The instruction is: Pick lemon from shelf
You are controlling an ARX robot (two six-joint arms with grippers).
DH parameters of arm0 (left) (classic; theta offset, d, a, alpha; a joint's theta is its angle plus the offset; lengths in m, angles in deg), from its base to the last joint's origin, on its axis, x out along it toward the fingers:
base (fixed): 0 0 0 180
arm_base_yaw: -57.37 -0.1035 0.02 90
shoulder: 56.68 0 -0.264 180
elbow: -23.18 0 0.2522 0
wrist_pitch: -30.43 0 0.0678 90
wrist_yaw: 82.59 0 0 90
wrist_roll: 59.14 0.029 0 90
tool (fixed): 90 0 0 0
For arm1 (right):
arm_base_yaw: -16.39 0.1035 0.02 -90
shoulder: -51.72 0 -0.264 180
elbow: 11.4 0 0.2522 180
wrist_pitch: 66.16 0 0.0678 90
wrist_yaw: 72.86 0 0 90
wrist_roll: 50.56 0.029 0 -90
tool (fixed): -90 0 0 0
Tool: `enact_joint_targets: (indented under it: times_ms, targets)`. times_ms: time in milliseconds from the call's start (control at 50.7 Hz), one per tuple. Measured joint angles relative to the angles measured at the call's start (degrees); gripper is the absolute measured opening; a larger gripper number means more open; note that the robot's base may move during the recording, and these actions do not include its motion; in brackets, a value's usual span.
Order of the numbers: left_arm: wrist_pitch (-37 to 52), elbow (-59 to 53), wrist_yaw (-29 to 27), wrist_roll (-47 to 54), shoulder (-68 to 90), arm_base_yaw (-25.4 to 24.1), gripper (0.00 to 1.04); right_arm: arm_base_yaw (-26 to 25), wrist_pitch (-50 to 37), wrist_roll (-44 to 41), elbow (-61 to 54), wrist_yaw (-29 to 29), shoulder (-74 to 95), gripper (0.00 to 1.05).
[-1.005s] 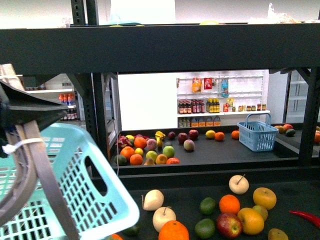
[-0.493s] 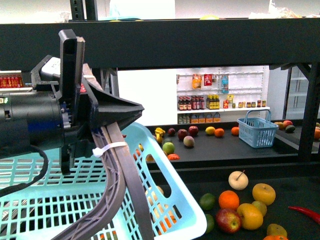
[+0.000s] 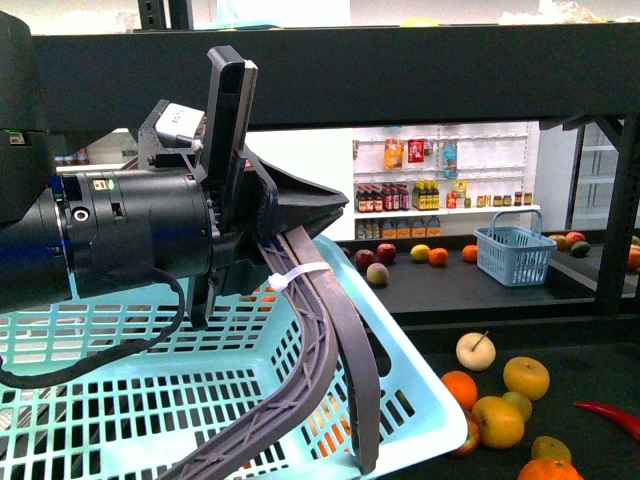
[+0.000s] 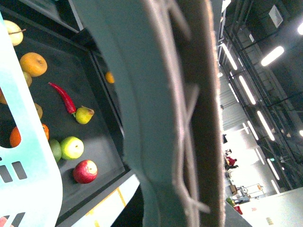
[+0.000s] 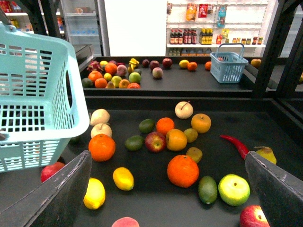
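We found the right fingers spread wide and grasping nothing, the lemon lying near one finger on the shelf tray. The left fingers were clamped over the blue basket handle.

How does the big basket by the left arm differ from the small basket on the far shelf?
The big basket is pale turquoise, tilted, and gripped at its handle by the left gripper; the small basket is deeper blue, stands level on the far tray, handle up, untouched. Both are slotted plastic.
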Motion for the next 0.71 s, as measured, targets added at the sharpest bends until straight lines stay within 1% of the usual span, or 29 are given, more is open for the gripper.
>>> enact_joint_targets:
  times_ms: [39,59,138,158,197,296,394,473,493,532,572,670,690,710]
  targets:
    - [-0.11,0.07,-0.13,0.11,0.04,0.0,0.07,0.0,0.02,0.0,0.0,-0.04,0.0,0.97]
    - [-0.17,0.07,-0.2,0.22,0.11,0.0,0.07,0.48,0.96,0.15,0.15,-1.38,0.52,0.97]
    - [-0.26,0.13,-0.39,0.46,0.2,-0.02,0.07,2.99,8.46,0.79,2.78,-9.49,5.31,0.97]
    - [-0.26,0.13,-0.48,0.44,0.2,-0.02,0.07,3.41,9.4,0.81,3.17,-10.23,6.99,0.97]
    - [-0.28,0.15,-0.46,0.55,0.2,-0.02,0.07,3.76,9.75,0.81,3.3,-9.92,10.25,0.97]
    - [-0.26,0.15,-0.44,0.72,0.24,0.0,0.07,1.07,6.91,1.03,4.17,-4.2,19.87,0.97]
    - [-0.28,0.15,-0.39,0.72,0.24,0.0,0.07,-3.56,0.83,0.11,6.62,2.1,31.06,0.97]
    - [-0.28,0.15,-0.2,0.76,0.24,0.0,0.07,-7.58,-7.41,-2.34,9.86,8.72,44.65,0.97]
    - [-0.28,0.15,-0.2,0.76,0.24,0.0,0.07,-8.0,-8.55,-2.67,10.25,9.38,46.34,0.97]
    - [-0.28,0.15,-0.24,0.74,0.24,0.0,0.07,-9.44,-13.53,-3.93,12.24,11.93,53.81,0.97]
    - [-0.26,0.15,-0.39,0.74,0.24,0.0,0.07,-10.19,-17.07,-4.79,13.99,13.14,59.43,0.97]
    - [-0.28,0.15,-0.42,0.92,0.24,0.0,0.07,-10.8,-27.08,-6.91,20.41,13.97,76.63,0.97]
    - [-0.26,0.17,-0.39,0.94,0.24,0.0,0.07,-10.78,-27.58,-7.04,20.87,14.05,77.83,0.97]
    - [-0.28,0.17,-0.39,0.9,0.24,0.02,0.07,-10.67,-29.53,-7.37,22.77,14.23,82.58,0.97]
